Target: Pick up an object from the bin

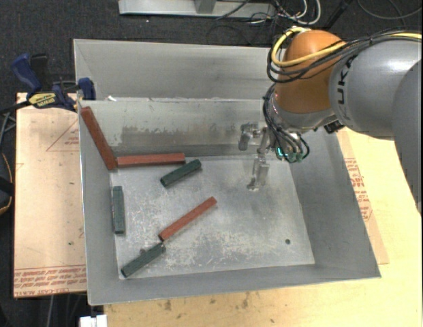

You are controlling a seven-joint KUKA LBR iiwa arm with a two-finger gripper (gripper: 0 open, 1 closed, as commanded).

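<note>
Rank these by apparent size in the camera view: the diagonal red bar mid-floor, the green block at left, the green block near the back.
Largest: diagonal red bar.
Then: left green block and back green block, which look alike, so I leave them unranked.

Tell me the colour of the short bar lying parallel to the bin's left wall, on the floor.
The short bar is dark green, as the camera view shows.

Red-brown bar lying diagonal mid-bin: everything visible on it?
The red-brown bar is a long, slim, straight-edged stick, matte, wood or plastic by its look, unbroken. It lies flat on the bin floor, slanting from lower left up to upper right. Its lower-left end nearly meets a dark green bar; contact unclear. Nothing else touches it.
</note>
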